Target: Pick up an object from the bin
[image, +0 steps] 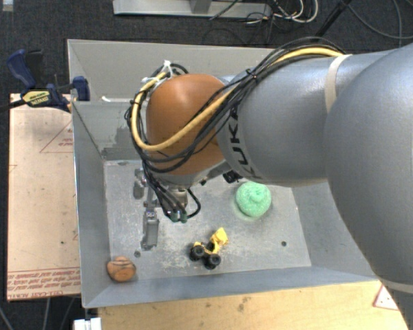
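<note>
- A brown lump (121,269), rounded, lies at the near left corner of the bin (89,184), on the floor and close to the near wall.
- Right of it, also along the near side, lies a small yellow and black toy (208,249); it is well apart from the lump.
- A pale green ball (252,199) with a rough surface sits farther back and to the right of the toy, just beside the arm (316,115).
- The arm comes in from the right and covers the far half of the bin; an orange cover (182,126) caps its wrist, and black and yellow cables (139,133) loop round it.
- The pincer (150,236) hangs below the cover in the left half, low over bare grey floor.
- It is farther back than the lump and to the left of the toy, and touches neither.
- Whether the pincer is open or closed I cannot tell; nothing can be seen held in it.
</note>
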`<state>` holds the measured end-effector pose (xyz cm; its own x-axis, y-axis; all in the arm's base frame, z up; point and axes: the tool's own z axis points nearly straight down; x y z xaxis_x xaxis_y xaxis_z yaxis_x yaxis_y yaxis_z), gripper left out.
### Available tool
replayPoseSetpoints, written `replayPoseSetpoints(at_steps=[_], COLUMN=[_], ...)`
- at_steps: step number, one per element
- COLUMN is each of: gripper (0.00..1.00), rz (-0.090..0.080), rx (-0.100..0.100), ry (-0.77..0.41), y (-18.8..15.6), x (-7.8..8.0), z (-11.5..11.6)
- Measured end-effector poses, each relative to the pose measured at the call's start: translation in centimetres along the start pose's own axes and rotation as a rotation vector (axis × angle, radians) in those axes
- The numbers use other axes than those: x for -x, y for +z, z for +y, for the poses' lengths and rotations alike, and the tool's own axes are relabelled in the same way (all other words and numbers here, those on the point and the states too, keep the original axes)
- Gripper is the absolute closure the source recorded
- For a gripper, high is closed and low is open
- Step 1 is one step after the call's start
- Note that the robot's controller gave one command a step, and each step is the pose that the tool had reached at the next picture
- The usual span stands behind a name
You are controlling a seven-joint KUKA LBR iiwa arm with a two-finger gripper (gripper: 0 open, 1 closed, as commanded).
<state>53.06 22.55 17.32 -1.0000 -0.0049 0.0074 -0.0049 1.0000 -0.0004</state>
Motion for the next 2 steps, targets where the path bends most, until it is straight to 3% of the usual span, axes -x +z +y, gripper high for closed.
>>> replayPoseSetpoints(at_steps=[1,2], gripper=[0.00,0.00], rz=[-0.007,-0.002], rx=[0.002,0.000], ry=[0.004,-0.017], y=[-0.5,-5.1], x=[0.2,0.6], z=[-0.1,-2.2])
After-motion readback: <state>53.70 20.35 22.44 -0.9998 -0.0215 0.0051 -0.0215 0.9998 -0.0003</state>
